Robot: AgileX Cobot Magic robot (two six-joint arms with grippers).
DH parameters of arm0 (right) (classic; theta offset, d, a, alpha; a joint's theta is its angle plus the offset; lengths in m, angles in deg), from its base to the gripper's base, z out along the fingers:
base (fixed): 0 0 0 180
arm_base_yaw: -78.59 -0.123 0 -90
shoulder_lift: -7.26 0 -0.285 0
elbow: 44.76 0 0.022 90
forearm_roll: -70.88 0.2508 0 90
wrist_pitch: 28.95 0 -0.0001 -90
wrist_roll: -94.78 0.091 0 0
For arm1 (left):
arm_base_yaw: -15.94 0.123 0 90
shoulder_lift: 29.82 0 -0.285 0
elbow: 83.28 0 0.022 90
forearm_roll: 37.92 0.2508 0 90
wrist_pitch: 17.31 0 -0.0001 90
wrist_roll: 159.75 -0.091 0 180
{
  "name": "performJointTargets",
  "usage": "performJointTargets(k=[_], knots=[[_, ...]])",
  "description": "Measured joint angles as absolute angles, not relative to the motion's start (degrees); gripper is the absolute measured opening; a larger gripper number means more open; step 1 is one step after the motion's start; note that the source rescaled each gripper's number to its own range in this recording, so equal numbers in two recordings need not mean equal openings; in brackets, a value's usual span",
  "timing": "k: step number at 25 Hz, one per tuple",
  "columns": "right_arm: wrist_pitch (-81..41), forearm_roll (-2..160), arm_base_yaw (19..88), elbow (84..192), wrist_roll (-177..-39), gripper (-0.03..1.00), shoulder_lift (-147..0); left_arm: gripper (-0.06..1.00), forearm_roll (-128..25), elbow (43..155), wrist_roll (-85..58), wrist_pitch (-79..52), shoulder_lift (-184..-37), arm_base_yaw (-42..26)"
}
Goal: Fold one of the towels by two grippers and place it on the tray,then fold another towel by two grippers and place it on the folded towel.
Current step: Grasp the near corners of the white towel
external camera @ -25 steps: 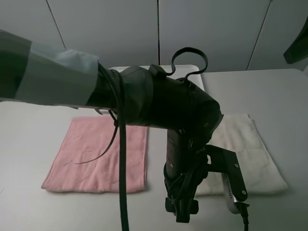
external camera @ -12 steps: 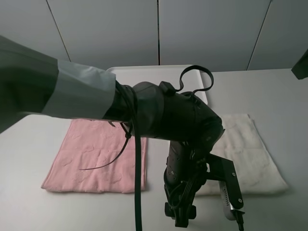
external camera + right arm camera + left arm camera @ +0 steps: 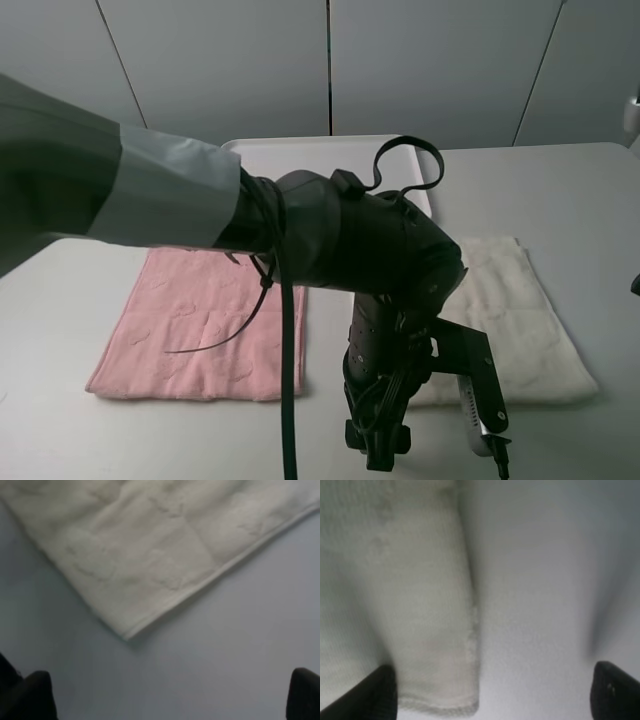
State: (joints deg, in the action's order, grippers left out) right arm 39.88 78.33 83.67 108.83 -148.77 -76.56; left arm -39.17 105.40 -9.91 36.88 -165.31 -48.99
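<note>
The cream-white towel [image 3: 515, 305] lies flat at the right of the table, the pale pink towel [image 3: 195, 320] flat at the left. The white tray [image 3: 300, 150] sits behind them, partly hidden by my left arm. That arm reaches across the middle, and my left gripper [image 3: 378, 450] hangs by the cream towel's near left corner. In the left wrist view the left gripper [image 3: 495, 695] is open, with the cream towel's corner [image 3: 440, 680] close to one fingertip [image 3: 382, 690]. My right gripper [image 3: 165, 695] is open above bare table, just off another cream towel corner [image 3: 130, 627].
The grey table [image 3: 560, 190] runs back to a pale panelled wall. My left arm's sleeve and black cable [image 3: 285, 370] cross over the pink towel's right edge. A small dark part of the right arm [image 3: 635, 285] shows at the right edge.
My left arm has shifted a little to the right and lower near the cream towel's corner. The right arm's dark shape has left the upper right corner. Both towels lie as before.
</note>
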Motion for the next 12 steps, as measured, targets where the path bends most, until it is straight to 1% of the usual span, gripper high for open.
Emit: performJointTargets(k=[12], knots=[[22.37, 78.92, 83.67, 92.14, -167.35, 1.0, -77.77, 1.0, -39.17, 105.4, -9.91, 36.88, -165.31, -48.99]])
